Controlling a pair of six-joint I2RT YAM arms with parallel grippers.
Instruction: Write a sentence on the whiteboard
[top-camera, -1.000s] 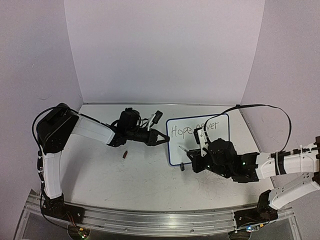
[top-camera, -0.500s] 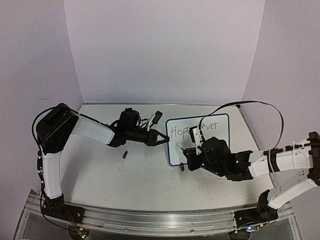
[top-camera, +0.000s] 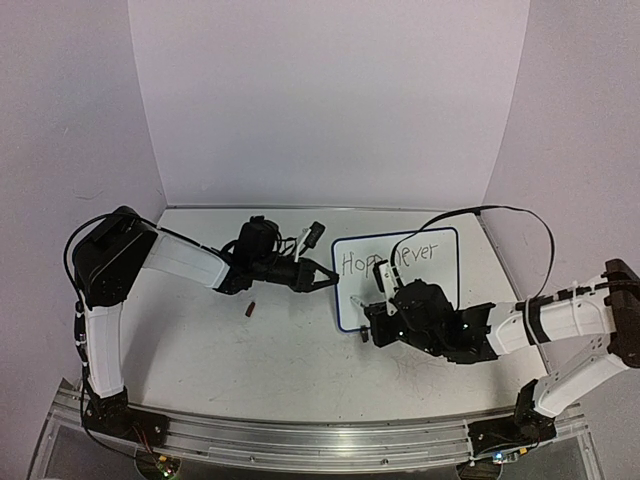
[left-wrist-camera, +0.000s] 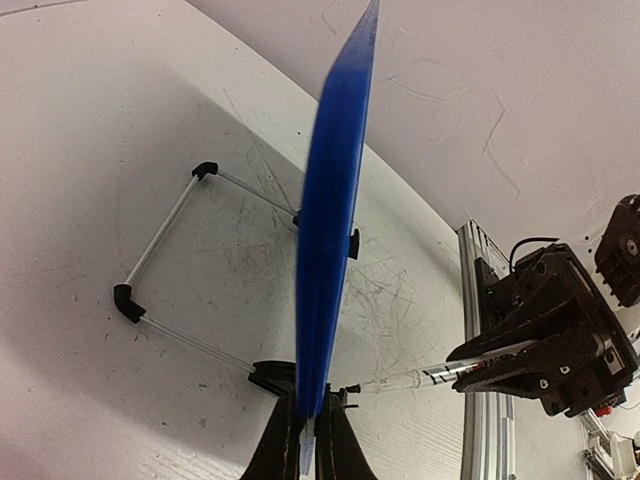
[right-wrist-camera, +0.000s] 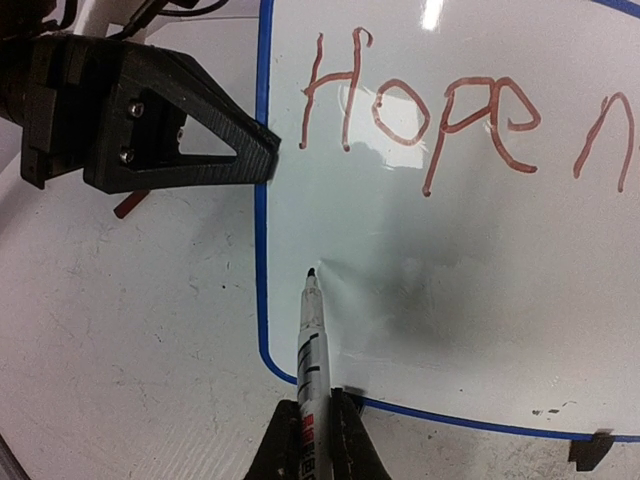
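Observation:
The whiteboard (top-camera: 445, 268) stands upright on the table, white with a blue frame (right-wrist-camera: 262, 250). The sentence (right-wrist-camera: 420, 115) on it reads "Hope n…" in reddish strokes, and "Hope never" (top-camera: 362, 262) shows from above. My left gripper (top-camera: 330, 283) is shut on the board's left edge (left-wrist-camera: 335, 230), its jaws (left-wrist-camera: 312, 440) pinching the frame. My right gripper (right-wrist-camera: 316, 425) is shut on a marker (right-wrist-camera: 311, 345). The marker's tip is at the board's lower left corner, below "Hope". From above, the right gripper (top-camera: 372, 322) hides the board's lower part.
A small dark marker cap (top-camera: 251, 309) lies on the scuffed tabletop left of the board. The board's white wire stand (left-wrist-camera: 165, 235) and black clip feet (left-wrist-camera: 272, 377) rest behind it. A metal rail (top-camera: 300, 440) runs along the near edge, and white walls enclose the back.
My right arm has slid left along the board, carrying the marker a little further toward its lower left corner. The left arm and the board have not moved.

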